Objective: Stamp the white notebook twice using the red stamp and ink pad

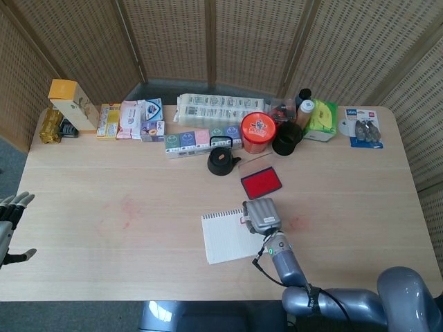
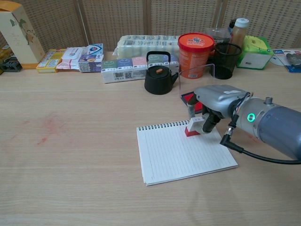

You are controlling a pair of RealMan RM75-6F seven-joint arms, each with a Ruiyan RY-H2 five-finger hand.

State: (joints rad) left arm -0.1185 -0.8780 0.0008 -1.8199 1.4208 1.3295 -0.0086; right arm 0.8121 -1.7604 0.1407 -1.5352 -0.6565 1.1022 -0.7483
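The white spiral notebook (image 2: 183, 153) (image 1: 223, 236) lies open in front of me on the table. My right hand (image 2: 212, 104) (image 1: 260, 214) grips the red stamp (image 2: 193, 128), whose base rests on the notebook's upper right corner. In the head view the hand hides the stamp. The red ink pad (image 1: 261, 181) (image 2: 188, 97) lies open just behind the hand, its clear lid standing up. My left hand (image 1: 10, 225) hangs open off the table's left edge, far from everything.
A black kettle (image 2: 158, 74) stands behind the notebook. An orange tub (image 2: 195, 48), a black cup (image 2: 224, 60), tissue packs (image 2: 136, 60) and small boxes (image 2: 70, 57) line the back. A faint red smear (image 2: 47, 127) marks the table at left.
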